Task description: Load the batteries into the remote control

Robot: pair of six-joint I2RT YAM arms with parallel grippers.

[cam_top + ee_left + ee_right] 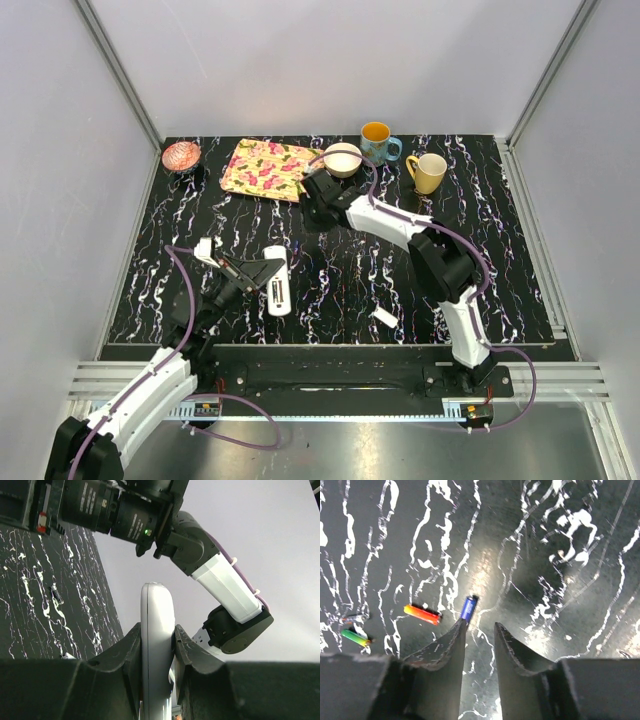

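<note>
**Remote clamped in left gripper; right jaws partly open over loose batteries**

The remote control (278, 288) sits at lower left of centre in the top view. It is a slim white bar with rounded ends and a small dark mark near its middle. The left gripper (264, 271) has its jaws closed tight on it.

In the left wrist view the remote control (156, 605) is seen edge-on. It looks glossy white, with a rounded tip and a thin seam along its side. It rises from between the two dark fingers (131, 645), which press on either face.

The right gripper (318, 205) reaches to the upper middle of the marbled black table (500, 260), near a cream bowl (343, 160) and a floral tray (268, 168). In its wrist view, the right gripper (480, 625) has its jaws a modest gap apart, with nothing between them. A blue battery (468, 608) lies just off the left fingertip. An orange-red battery (422, 614) lies further left, and a green battery (355, 637) is near the left edge.

A small loose white cover (385, 317) lies at lower right of centre, apart from the remote.
</note>
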